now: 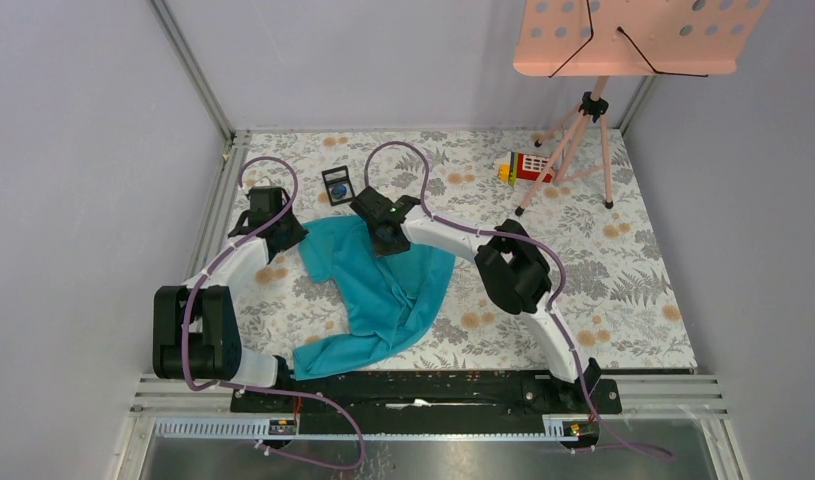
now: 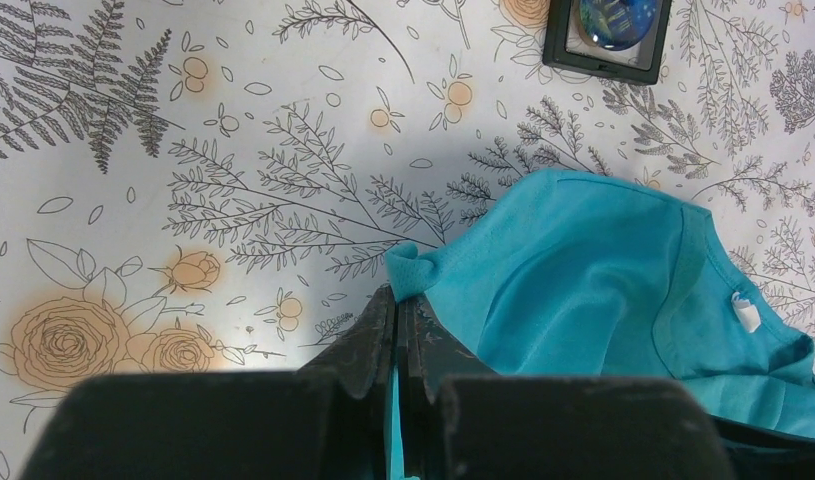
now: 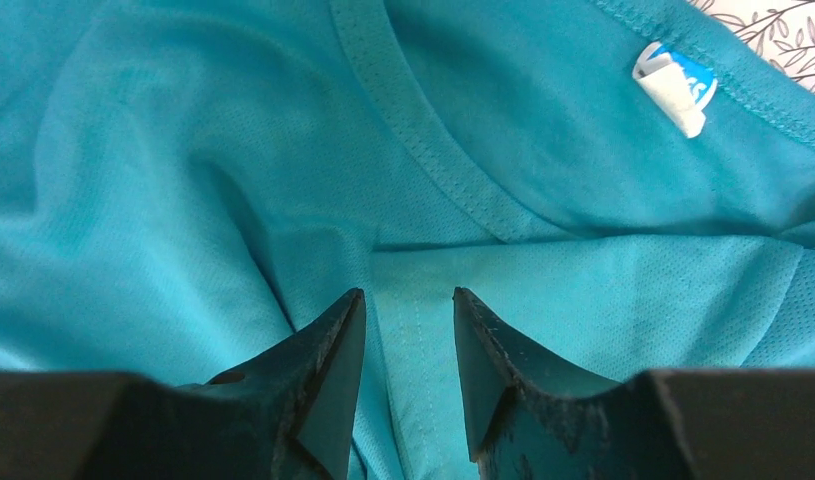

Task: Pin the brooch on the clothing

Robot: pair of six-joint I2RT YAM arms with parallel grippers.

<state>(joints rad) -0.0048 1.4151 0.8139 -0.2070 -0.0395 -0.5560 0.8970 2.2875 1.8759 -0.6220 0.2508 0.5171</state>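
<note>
The teal T-shirt (image 1: 383, 290) lies crumpled on the left half of the table, reaching its front edge. Its white neck label (image 3: 673, 85) shows near the collar. The brooch (image 2: 613, 20), a small dark-blue disc, sits in a black square frame (image 1: 337, 186) beyond the shirt. My left gripper (image 2: 398, 300) is shut on a corner of the shirt's edge; in the top view it (image 1: 299, 243) is at the shirt's far left. My right gripper (image 3: 408, 300) is open, low over the shirt just below the collar, with a fold of cloth between its jaws; in the top view it (image 1: 388, 248) is at the shirt's far edge.
A pink music stand (image 1: 633, 35) on a tripod (image 1: 583, 150) stands at the back right. A red and yellow toy (image 1: 526, 166) lies by its legs. The floral table cover (image 1: 623, 270) is walled by grey panels.
</note>
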